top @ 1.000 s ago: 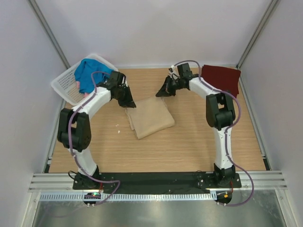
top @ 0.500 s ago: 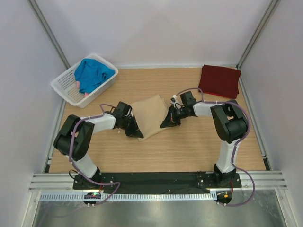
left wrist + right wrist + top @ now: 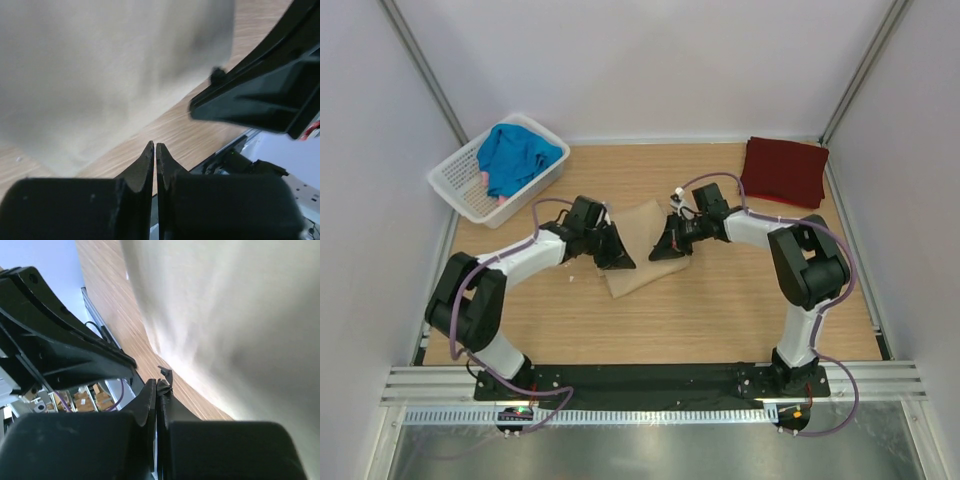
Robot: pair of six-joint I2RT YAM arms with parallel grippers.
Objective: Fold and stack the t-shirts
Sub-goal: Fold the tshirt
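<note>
From above, the tan t-shirt (image 3: 636, 262) is seen with its long axis running away from the arm bases, slightly tilted. The left gripper (image 3: 617, 257) and the right gripper (image 3: 663, 250) are close together over its middle, so neither arm is nearer. A maroon t-shirt (image 3: 785, 172) is laid folded beyond it to the right.

In the left wrist view, the left gripper (image 3: 154, 147) is pressed together. The cloth (image 3: 100, 75) lies just past the tips, and none is seen pinched.

In the right wrist view, the right gripper (image 3: 157, 385) is likewise closed tight, with the cloth (image 3: 240, 315) ahead. Any fold is judged to go across the short axis.
</note>
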